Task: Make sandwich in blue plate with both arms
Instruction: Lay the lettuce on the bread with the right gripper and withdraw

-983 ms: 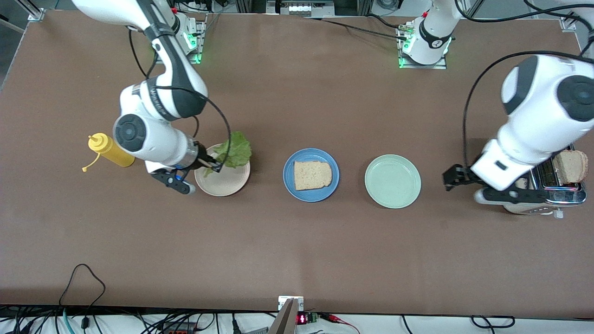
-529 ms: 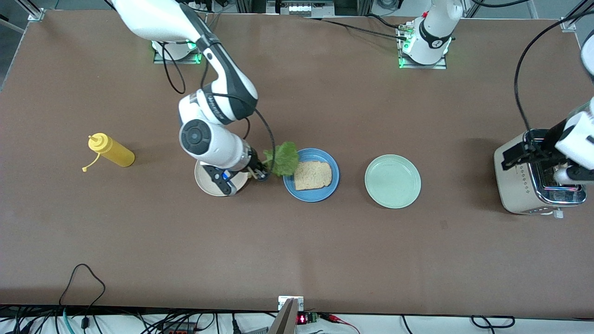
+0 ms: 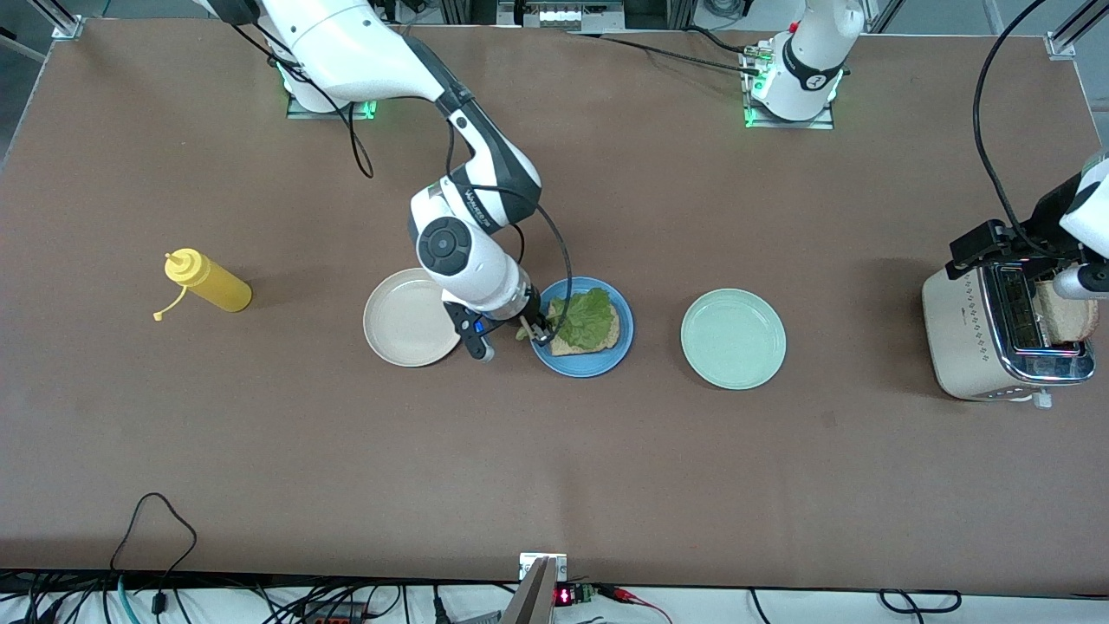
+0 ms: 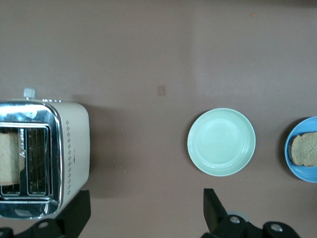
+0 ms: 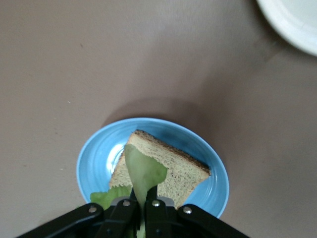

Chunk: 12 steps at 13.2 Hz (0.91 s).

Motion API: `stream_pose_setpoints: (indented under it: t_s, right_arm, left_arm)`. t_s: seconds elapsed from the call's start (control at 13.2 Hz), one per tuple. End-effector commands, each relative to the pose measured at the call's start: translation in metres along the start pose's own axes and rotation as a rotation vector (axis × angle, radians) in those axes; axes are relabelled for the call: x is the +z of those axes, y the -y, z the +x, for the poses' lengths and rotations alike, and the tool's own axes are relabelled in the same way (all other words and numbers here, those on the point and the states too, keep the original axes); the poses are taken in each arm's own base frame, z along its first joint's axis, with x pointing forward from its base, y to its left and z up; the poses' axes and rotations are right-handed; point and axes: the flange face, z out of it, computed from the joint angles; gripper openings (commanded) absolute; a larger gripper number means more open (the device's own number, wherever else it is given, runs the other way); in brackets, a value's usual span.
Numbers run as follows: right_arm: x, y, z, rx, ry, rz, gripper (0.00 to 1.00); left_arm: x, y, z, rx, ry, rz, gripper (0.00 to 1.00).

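- My worktop [image 3: 606, 485] is plain brown.
- The blue plate [image 3: 580, 362] is sky-blue; its bread slice [image 3: 606, 336] is tan, brown-crusted.
- The lettuce leaf [image 3: 585, 309] is green.
- Other plates: cream-white plate [image 3: 407, 322], pale green plate [image 3: 733, 338].
- The bottle [image 3: 208, 282] is yellow.
- The toaster [image 3: 979, 347] is beige and chrome, diamond-dotted.

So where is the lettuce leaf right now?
In the front view the lettuce leaf lies over the bread slice on the blue plate, between the cream plate and green plate, pinched by the right claw.

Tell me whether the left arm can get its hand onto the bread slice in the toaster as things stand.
Probably yes. The left hand is open and hovers over the toaster, and the bread slice stands proud of its slot with nothing over it. The right hand is busy with lettuce at the blue plate.
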Motion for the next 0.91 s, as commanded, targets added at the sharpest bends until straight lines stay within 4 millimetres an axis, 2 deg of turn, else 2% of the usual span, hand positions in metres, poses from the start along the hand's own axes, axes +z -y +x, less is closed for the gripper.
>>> stream_pose_setpoints:
  t_s: [0.0, 0.23, 0.3, 0.38, 0.6, 0.83]
  right_arm:
    - [0.018, 0.003, -0.01, 0.007, 0.003, 0.015, 0.01]
    - [0.025, 0.002, -0.011, 0.002, 0.0, 0.021, 0.04]
    - [0.025, 0.002, -0.011, -0.001, 0.0, 0.021, 0.12]
    - [0.027, 0.001, -0.01, -0.001, -0.001, 0.019, 0.4]
    - [0.032, 0.0, -0.011, 0.001, -0.003, 0.017, 1.0]
    - [0.029, 0.001, -0.012, -0.007, -0.002, 0.02, 1.0]
  left_arm:
    - [-0.004, -0.001, -0.012, -0.009, 0.013, -0.012, 1.0]
    - [-0.001, 0.0, -0.018, -0.011, 0.025, -0.009, 1.0]
    - [-0.002, 0.004, -0.018, -0.017, 0.024, -0.008, 1.0]
    - [-0.004, 0.005, -0.019, -0.02, 0.019, -0.006, 1.0]
    - [-0.002, 0.004, -0.02, -0.017, 0.022, -0.006, 1.0]
    - [0.003, 0.001, -0.018, -0.012, 0.027, -0.007, 1.0]
